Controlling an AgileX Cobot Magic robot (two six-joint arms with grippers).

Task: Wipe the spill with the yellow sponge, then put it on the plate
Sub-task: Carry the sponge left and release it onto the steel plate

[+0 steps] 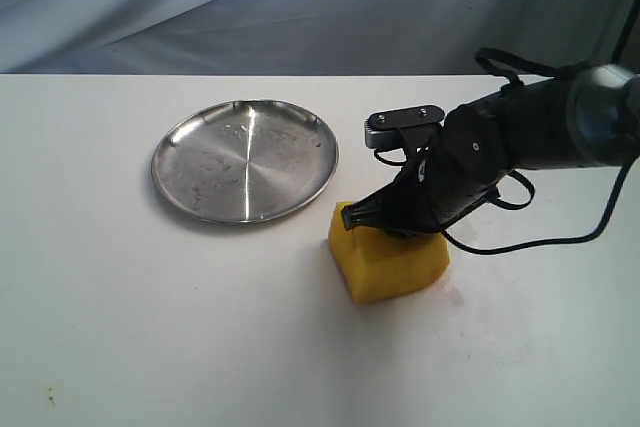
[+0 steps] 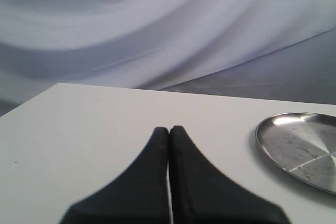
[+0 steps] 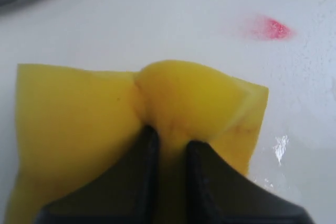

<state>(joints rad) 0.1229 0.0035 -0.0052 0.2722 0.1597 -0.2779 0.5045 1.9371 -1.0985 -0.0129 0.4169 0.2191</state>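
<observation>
The yellow sponge (image 1: pixel 388 262) rests on the white table just right of the silver plate (image 1: pixel 245 160). My right gripper (image 1: pixel 385 217) is shut on the sponge from above, pinching its foam into a bulge between the fingers (image 3: pixel 169 137). The pink spill shows in part beside the sponge; the rest may lie under the sponge (image 3: pixel 79 114). My left gripper (image 2: pixel 169 129) is shut and empty, hovering over bare table with the plate (image 2: pixel 302 148) off to its side. The left gripper is outside the exterior view.
A pink smear (image 3: pixel 270 27) marks the table beyond the sponge, and wet glints (image 3: pixel 281 148) lie beside it. A faint pinkish mark (image 1: pixel 455 297) sits by the sponge's near right corner. Grey cloth (image 1: pixel 300 7) hangs behind the table.
</observation>
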